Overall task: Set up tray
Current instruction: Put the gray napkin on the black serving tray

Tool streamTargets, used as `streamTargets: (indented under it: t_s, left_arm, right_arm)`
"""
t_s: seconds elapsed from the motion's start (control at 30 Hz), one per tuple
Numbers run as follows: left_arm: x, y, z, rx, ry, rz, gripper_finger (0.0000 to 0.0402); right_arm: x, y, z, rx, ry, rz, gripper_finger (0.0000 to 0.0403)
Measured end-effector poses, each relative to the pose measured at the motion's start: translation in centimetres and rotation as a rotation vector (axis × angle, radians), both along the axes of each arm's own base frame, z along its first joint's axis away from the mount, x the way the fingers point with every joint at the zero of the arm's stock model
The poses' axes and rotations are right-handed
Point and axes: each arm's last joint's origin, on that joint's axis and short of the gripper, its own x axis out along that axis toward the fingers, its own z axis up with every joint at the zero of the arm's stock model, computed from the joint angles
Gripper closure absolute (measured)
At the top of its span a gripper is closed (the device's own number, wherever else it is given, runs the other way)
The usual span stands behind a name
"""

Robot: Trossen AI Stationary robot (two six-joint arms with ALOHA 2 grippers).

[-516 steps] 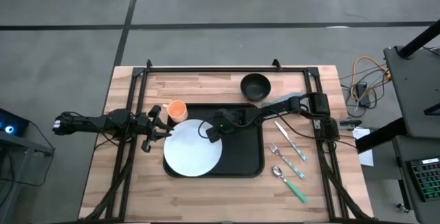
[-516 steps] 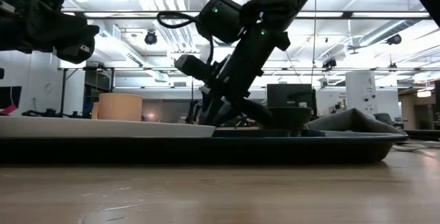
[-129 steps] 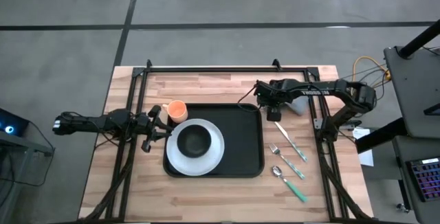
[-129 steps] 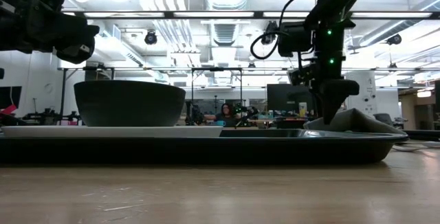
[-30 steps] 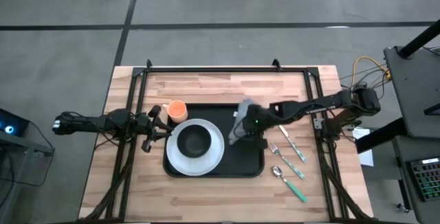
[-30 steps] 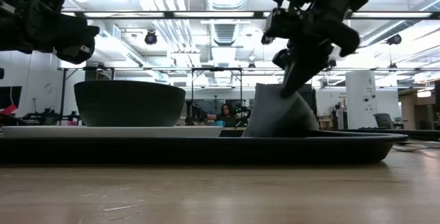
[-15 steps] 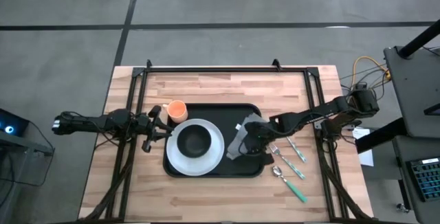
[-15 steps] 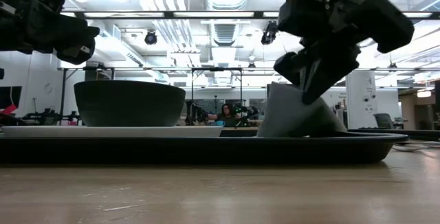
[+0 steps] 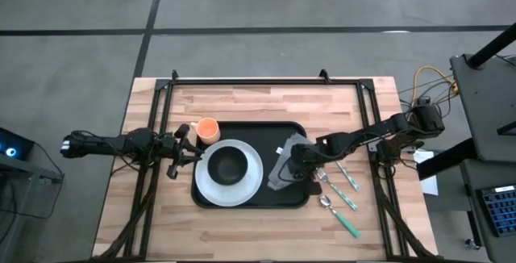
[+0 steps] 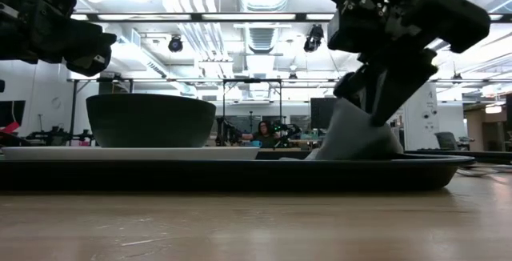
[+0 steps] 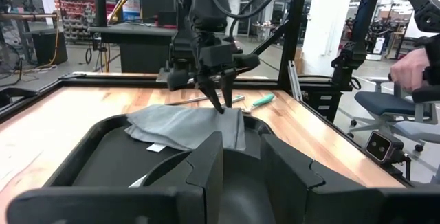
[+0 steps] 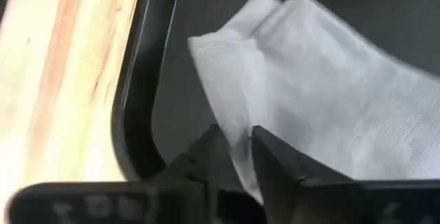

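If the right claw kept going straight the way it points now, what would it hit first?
The right claw points down, already pinching the gray napkin; directly below is the black tray, probably met almost at once.

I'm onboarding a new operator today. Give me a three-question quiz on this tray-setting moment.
1. True or false: the small black bowl sits on the round white plate.
2. Which end effector pinches the folded grey cloth napkin? A) left B) right
3. Fill in: the orange cup stands on the large flat black tray, in its ____ corner.

Key:
1. True.
2. B, the right end effector; the left end effector waits near the cup.
3. Far-left.
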Motion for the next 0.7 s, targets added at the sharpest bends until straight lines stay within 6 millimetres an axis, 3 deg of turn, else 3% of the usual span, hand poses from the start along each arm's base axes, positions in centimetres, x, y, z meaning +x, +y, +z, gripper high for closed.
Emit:
streamTargets:
  t_s: [0.33, 0.7]
  left_arm:
    - [0.0, 0.0, 0.0, 0.0, 0.0, 0.0, 0.0322]
    - [0.0, 0.0, 0.0, 0.0, 0.0, 0.0, 0.0322]
  right_arm:
    - [-0.5, 0.0, -0.2, 0.1, 0.114, -0.095, 0.0226]
    - [-0.3, -1.6, -0.4, -0.147, 0.071, -0.273, 0.0174]
